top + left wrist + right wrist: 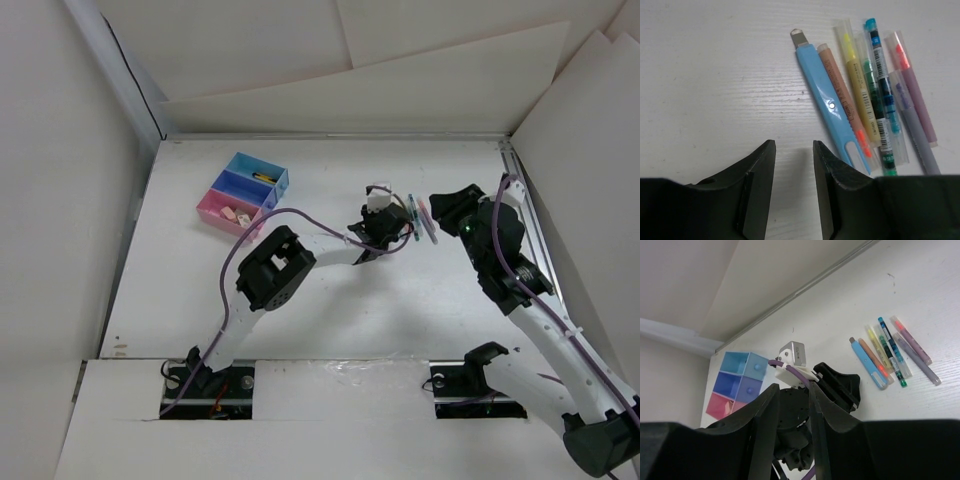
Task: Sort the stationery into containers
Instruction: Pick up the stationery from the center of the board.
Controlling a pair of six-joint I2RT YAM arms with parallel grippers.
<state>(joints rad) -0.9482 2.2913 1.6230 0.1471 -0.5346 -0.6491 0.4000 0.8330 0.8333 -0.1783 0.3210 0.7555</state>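
Observation:
The stationery is a fan of several pens and highlighters on the table, with a light-blue cutter-like pen at its left. My left gripper is open and empty, low over bare table just left of that fan. In the top view the left gripper sits beside the pens. My right gripper is open and holds nothing, raised above the left wrist; the right gripper is just right of the pens. The containers are light blue, blue-violet and pink bins at the back left.
The pink bin holds pale pieces. A yellow piece shows in the blue bins. White walls close the table at the back and on the right. The left arm's purple cable arcs over the table.

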